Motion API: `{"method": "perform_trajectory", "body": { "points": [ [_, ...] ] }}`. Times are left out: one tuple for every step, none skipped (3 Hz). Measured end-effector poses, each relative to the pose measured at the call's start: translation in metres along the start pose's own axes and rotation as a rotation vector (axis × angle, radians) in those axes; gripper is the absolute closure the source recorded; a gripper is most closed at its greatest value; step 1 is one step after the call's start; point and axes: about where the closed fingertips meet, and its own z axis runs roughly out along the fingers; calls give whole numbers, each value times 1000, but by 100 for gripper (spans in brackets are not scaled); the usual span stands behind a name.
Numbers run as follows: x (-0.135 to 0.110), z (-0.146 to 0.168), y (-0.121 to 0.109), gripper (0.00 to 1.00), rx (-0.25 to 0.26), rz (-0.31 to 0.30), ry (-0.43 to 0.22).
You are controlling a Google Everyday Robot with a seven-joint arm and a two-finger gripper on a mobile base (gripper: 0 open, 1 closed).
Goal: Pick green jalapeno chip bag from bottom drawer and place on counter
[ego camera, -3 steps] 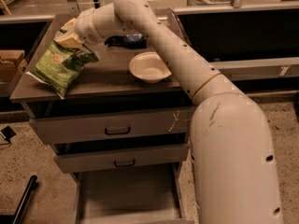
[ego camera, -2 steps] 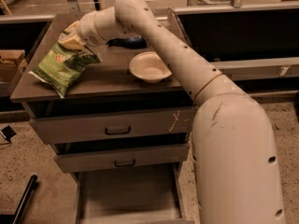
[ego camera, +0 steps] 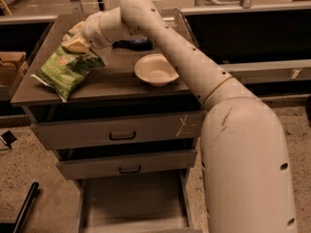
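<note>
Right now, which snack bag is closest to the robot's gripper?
The green jalapeno chip bag, lying on the counter. The gripper sits at its top edge; the dark blue bag lies farther back, behind the arm.

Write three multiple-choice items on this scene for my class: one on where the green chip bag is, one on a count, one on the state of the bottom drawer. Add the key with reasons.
1. Where does the green jalapeno chip bag lie?
A. on the floor
B. on the left part of the counter
C. in the top drawer

2. How many drawers show a black handle?
A. one
B. two
C. four

3. The bottom drawer is:
A. pulled open
B. pushed shut
C. taken out of the cabinet

Key
1 B: the bag rests on the counter, with the gripper at its upper end.
2 B: only the two upper drawers carry one.
3 A: its bare grey floor shows below them.
</note>
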Motion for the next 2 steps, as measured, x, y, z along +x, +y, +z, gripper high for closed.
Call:
{"method": "perform_trajectory", "body": {
  "points": [
    [0,0,0,0,0,0,0],
    [0,0,0,0,0,0,0]
  ]
}}
